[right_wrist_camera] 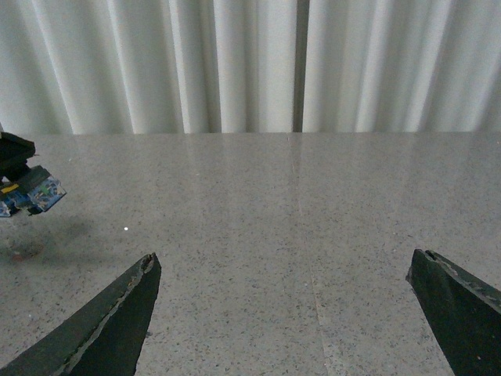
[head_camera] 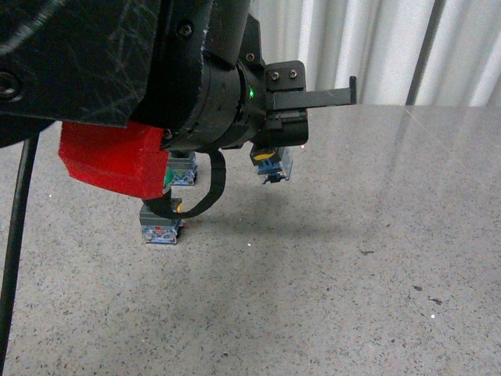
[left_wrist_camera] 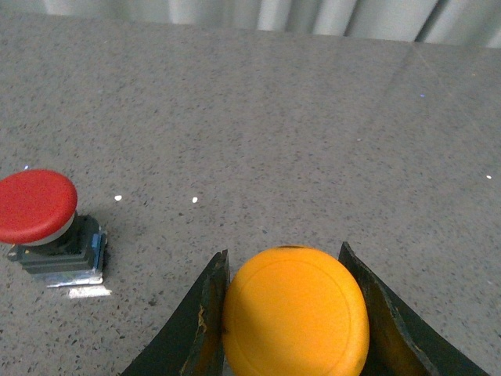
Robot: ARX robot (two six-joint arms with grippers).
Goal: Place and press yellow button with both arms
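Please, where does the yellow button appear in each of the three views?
Front view: the yellow button, near the middle, held above the table.
Left wrist view: its yellow cap, close up, between the jaws.
Right wrist view: the button, small, in the air, far from the open jaws.
Shared landmark: the white curtain behind the table.

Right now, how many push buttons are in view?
3: the yellow-capped button held in the left gripper above the table; two more on it, half-hidden by that arm: nearer button, farther button.
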